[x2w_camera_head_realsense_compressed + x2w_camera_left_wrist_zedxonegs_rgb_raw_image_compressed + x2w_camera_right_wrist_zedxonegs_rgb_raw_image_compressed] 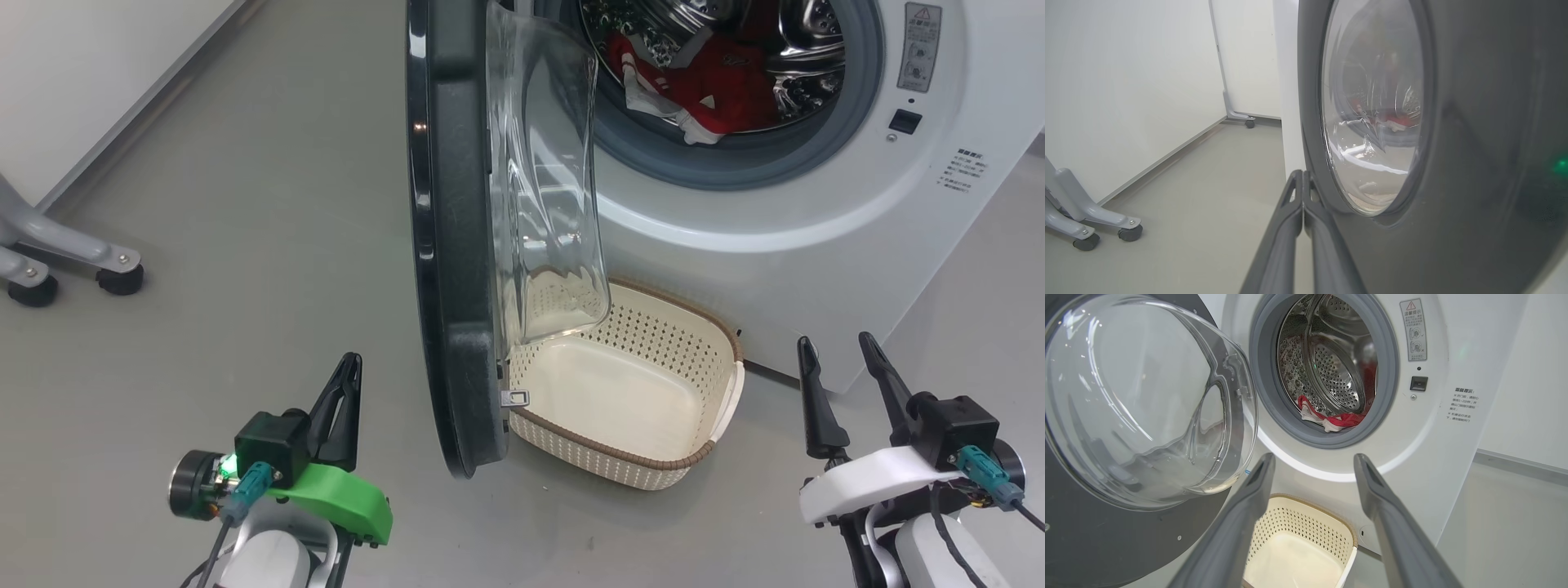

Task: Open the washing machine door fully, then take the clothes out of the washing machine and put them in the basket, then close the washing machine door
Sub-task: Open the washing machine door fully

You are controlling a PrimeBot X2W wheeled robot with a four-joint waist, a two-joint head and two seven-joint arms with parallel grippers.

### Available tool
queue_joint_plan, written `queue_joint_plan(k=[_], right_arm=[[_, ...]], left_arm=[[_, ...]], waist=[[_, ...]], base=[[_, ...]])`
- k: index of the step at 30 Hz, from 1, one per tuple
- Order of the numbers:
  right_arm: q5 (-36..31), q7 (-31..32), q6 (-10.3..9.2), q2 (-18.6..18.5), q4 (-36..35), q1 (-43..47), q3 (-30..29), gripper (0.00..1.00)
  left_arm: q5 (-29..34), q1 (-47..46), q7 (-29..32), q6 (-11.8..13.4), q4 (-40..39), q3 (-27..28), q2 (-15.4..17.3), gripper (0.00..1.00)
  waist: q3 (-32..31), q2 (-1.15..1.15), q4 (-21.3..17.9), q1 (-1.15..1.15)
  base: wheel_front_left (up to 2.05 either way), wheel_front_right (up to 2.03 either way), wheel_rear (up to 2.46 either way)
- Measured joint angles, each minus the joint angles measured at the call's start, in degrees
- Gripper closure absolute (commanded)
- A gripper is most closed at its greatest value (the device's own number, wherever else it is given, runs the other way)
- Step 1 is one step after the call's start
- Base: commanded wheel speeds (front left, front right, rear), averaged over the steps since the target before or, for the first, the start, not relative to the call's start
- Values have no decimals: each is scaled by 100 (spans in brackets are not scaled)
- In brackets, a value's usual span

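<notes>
The washing machine door point(457, 245) stands open, swung out from the washing machine point(816, 245) and seen edge-on from the head view. Its clear glass bowl point(547, 188) faces the opening. The clothes point(718, 90) lie inside the steel drum point(1331, 371), low at the front, and a white part rests on the grey seal point(735, 159). The basket point(604, 454) sits on the grey floor point(245, 204) directly in front of the machine, below the opening and just beside the inner face of the door. Nothing is in the basket.

The left gripper point(351, 363) is low on the outer side of the door. Its two fingers are pressed together and hold nothing. In the left wrist view the fingers point(1290, 212) point along the door's black outer face, and contact with it cannot be confirmed. The right gripper point(834, 341) is near the machine's lower right corner, fingers spread wide apart and holding nothing. A grey frame on castors point(73, 261) stands well apart on the left.
</notes>
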Motion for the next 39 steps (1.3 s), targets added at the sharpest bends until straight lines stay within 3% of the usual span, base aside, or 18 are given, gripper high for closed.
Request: queue_joint_plan(k=[11, 22, 27, 31, 39], right_arm=[[-107, 0, 93, 120, -1, 23, -138, 0], [-260, 1, 186, 201, -27, 25, -248, 0], [-291, 1, 245, 233, -25, 29, -279, 0], [-324, 0, 303, 269, -15, 37, -297, 0], [-360, 0, 378, 335, 30, 42, -291, 0]], left_arm=[[171, -68, 0, 46, -812, 215, 22, 100], [638, -851, -33, 14, -2844, 356, 32, 100], [715, -972, -34, -230, -3312, -25, 27, 100], [668, -934, -34, -552, -3360, -691, 15, 100], [394, -288, 158, -712, -3026, -1368, 10, 100]], waist=[[-13, 0, 38, 0], [-53, 0, 62, 0], [-61, 0, 51, 0], [-70, 0, 19, 0], [-83, 0, -101, 0]], base=[[0, 0, 0], [0, 0, 0], [0, 0, 0], [0, 0, 0], [0, 0, 0]])
